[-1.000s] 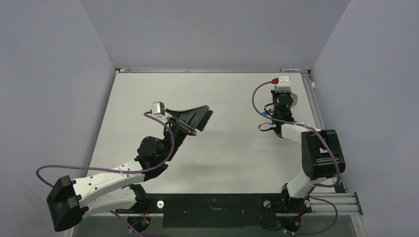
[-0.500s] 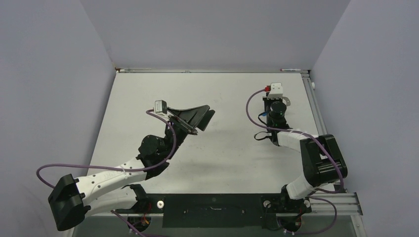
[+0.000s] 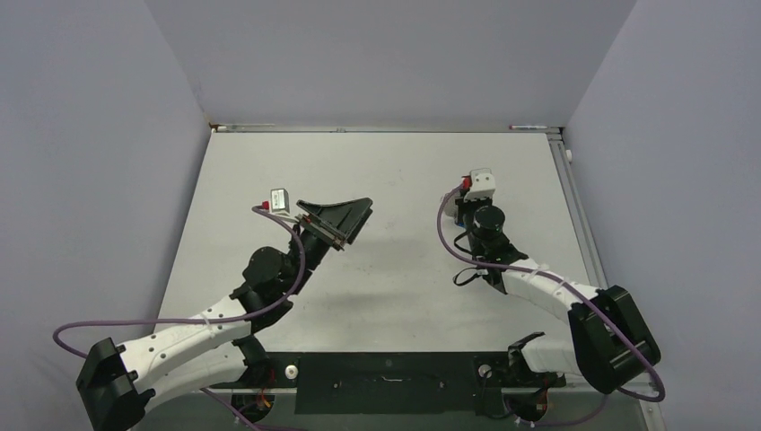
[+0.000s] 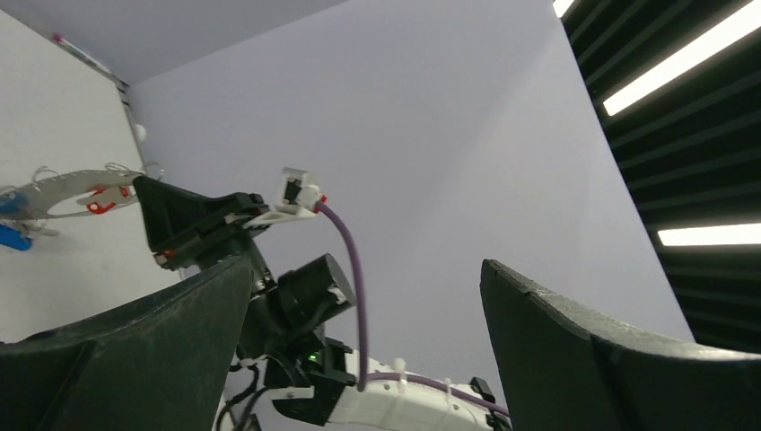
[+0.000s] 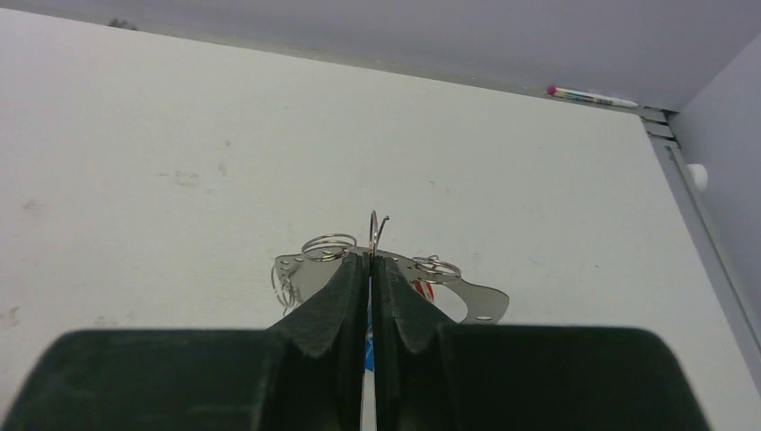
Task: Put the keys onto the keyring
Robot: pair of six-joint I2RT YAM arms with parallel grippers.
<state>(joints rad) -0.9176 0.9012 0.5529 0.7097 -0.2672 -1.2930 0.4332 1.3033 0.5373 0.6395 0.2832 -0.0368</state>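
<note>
R gripper [image 5: 369, 260] clamps shut on the keyring [image 5: 467, 296], hoop fanning out just past its tips, white table [image 5: 179, 135] behind. Red key [image 5: 425, 289] at the rim, right of the fingers; blue key [image 4: 13, 237] nearby. L gripper [image 3: 345, 215] gapes open, well apart.

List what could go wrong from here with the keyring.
1. The right gripper has its jaws shut on just one thin wire loop of the keyring; the hoop could swivel or slip out.
2. The left gripper hangs open, apart from the ring; the red key looks far smaller than its jaws, so a grab may miss or knock the hoop.
</note>
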